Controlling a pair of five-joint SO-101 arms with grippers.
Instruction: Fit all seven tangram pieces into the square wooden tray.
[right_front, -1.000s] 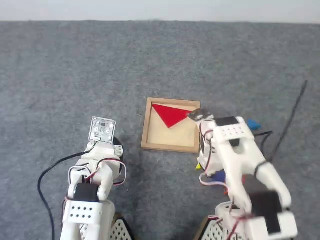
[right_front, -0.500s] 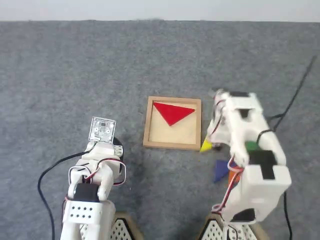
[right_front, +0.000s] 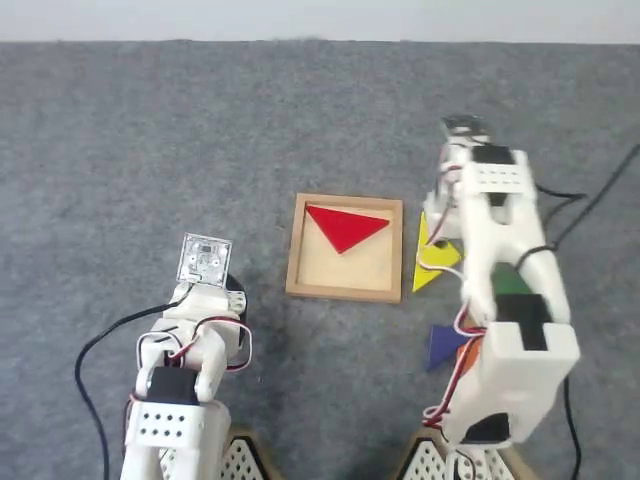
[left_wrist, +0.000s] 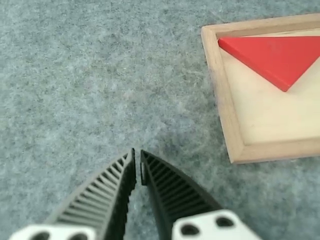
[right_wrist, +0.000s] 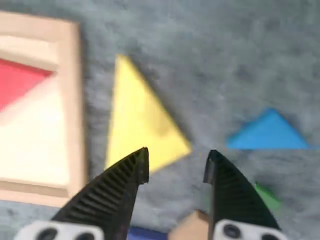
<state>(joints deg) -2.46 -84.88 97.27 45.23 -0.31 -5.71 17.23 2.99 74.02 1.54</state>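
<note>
Right gripper (right_wrist: 176, 167) swings clear of the tray (right_front: 350, 200), now spread wide above the yellow triangle (right_wrist: 140, 125) just beside its rim; left gripper (left_wrist: 138, 160) is pinched together.

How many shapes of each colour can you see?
red piece: 1
yellow piece: 1
light blue piece: 1
dark blue piece: 1
green piece: 1
orange piece: 1
Total: 6
</note>
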